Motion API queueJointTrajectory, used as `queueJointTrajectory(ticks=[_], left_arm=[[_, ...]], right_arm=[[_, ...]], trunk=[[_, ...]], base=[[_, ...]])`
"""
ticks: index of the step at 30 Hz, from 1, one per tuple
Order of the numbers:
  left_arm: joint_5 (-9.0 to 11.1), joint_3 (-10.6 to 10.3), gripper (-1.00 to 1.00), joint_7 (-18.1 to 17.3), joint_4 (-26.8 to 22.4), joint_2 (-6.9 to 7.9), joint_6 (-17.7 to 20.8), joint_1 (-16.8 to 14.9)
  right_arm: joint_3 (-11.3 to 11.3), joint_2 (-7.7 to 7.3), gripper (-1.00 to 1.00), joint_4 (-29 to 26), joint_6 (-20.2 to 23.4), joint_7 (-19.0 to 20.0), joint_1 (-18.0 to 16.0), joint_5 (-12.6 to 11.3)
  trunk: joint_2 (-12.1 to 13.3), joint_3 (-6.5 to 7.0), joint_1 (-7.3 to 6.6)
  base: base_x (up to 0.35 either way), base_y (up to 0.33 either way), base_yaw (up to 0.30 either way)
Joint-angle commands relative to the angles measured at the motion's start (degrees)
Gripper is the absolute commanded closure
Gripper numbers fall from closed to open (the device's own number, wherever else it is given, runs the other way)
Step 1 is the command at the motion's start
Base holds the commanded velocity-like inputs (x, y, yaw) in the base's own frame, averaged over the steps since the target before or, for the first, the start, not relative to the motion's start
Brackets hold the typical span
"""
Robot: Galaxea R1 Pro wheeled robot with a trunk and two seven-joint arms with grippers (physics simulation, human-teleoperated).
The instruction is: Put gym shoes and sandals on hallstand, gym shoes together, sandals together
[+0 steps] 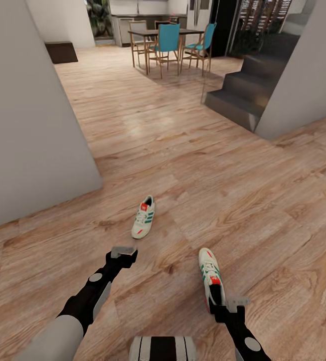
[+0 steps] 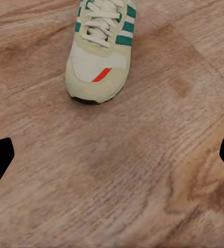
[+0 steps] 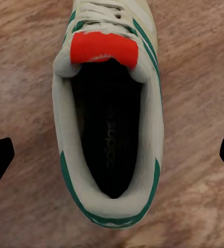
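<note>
At lower right of the head view, the right gripper [image 1: 229, 303] hovers, fingers spread wide and empty, over one cream-white green-striped gym shoe [image 1: 211, 274] on the wood-plank corridor floor [image 1: 263, 200]; next, judged: descend and close. The left gripper [image 1: 123, 250], likewise wide and empty, faces the other shoe [image 1: 144, 217] at centre.

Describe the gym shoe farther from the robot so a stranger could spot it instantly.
Start at the grey wall on the left and follow its base to the wood-plank floor. There lies a cream sneaker with green stripes, beyond the left claw; its twin lies beneath the right claw.
</note>
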Motion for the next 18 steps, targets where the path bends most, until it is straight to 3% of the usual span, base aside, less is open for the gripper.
queueJointTrajectory(ticks=[1,7,15,18], left_arm=[[0.0,0.0,-1.0,-0.1,0.0,0.0,-0.2,0.0],[0.0,0.0,-1.0,-0.1,0.0,0.0,-0.2,0.0],[-0.1,0.0,-1.0,-0.1,0.0,0.0,-0.2,0.0],[-0.1,0.0,-1.0,-0.1,0.0,0.0,-0.2,0.0]], right_arm=[[0.0,0.0,-1.0,0.0,-0.2,0.0,0.0,0.0],[0.0,0.0,-1.0,0.0,-0.2,0.0,0.0,0.0],[0.0,0.0,-1.0,0.0,-0.2,0.0,0.0,0.0],[0.0,0.0,-1.0,0.0,-0.2,0.0,0.0,0.0]], trunk=[[0.0,-0.36,0.01],[-0.1,-2.22,0.17],[-0.1,-2.76,0.17],[-0.1,-3.68,0.24]], base=[[0.0,0.0,0.0],[0.0,0.0,0.0],[0.0,0.0,0.0],[0.0,0.0,0.0]])
